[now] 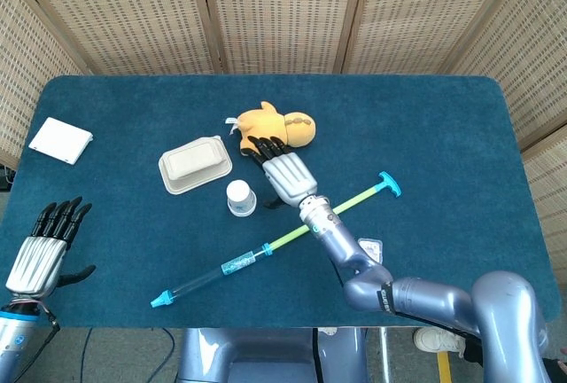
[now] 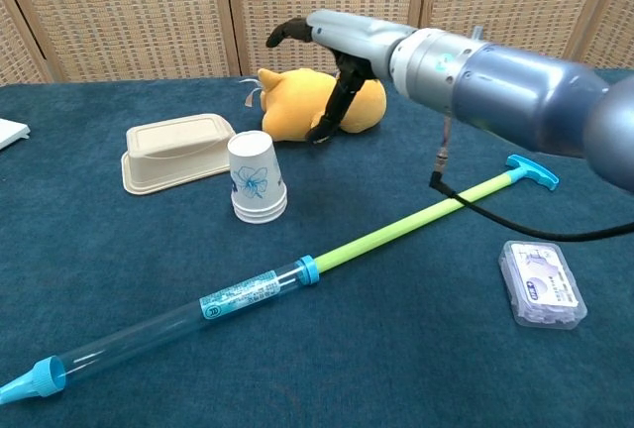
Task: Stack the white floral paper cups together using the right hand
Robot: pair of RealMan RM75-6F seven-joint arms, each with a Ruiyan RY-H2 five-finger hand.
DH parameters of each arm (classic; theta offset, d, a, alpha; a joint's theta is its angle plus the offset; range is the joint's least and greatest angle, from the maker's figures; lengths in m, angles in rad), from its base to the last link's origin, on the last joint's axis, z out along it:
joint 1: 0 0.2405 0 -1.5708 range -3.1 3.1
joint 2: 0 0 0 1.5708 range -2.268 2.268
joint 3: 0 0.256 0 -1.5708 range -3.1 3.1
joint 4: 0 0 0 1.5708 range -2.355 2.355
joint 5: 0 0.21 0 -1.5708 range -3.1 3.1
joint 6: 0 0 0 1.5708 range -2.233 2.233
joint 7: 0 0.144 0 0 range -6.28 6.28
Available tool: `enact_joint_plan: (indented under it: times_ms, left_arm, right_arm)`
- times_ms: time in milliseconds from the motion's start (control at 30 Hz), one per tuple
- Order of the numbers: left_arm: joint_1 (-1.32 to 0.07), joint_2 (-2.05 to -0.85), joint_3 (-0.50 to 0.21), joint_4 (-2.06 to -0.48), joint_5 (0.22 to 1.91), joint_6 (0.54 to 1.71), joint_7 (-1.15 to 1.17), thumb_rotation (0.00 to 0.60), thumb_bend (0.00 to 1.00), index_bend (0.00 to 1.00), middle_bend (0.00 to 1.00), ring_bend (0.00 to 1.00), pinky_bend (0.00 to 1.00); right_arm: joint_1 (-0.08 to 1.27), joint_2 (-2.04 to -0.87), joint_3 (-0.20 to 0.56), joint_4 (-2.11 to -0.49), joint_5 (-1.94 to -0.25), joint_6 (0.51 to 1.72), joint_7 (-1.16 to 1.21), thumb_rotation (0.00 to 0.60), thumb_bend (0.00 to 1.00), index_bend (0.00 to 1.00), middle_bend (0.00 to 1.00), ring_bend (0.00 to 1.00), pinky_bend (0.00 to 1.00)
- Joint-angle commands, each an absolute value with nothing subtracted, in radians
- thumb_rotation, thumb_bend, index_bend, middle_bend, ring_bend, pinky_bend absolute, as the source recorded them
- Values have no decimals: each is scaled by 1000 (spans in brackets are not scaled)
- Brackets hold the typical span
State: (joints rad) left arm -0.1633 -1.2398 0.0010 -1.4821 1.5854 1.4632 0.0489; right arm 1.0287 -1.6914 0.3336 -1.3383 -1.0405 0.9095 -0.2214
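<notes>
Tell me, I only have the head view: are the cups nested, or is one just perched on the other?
Observer: Nested. In the chest view the upper floral cup sits fully down over the lower cup, both upside down, only stacked rims showing at the bottom.
Operator: Is the right hand clear of them?
Observer: Yes. The right hand is raised above the yellow plush toy, fingers apart, holding nothing, with open air between it and the cups.
Operator: What is that small thing near my forearm?
Observer: A clear plastic case with purple contents, lying flat on the near side of the green rod.
</notes>
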Motion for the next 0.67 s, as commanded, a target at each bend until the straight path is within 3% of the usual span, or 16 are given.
enact_joint_plan:
  times_ms: [33,367,667]
  left_arm:
    - [-163,-1242,0,-1479,1586,1466,46,600,46,0,0,0,0]
    - [-163,-1249,-29,-1461,1525,1447,35,600,46,0,0,0,0]
    - [-164,-1250,-24,-1466,1520,1434,58,600,46,0,0,0,0]
  right_arm:
    - [953,-1614,291,-1422,-1090,989,-228,600,135,138,0,0,0]
    - [647,-1413,96,-1561,-1335,1357,-213,600,135,80,0,0,0]
    - [465,-1366,-10,-1539,-1419,1513,-205,600,135,64,0,0,0]
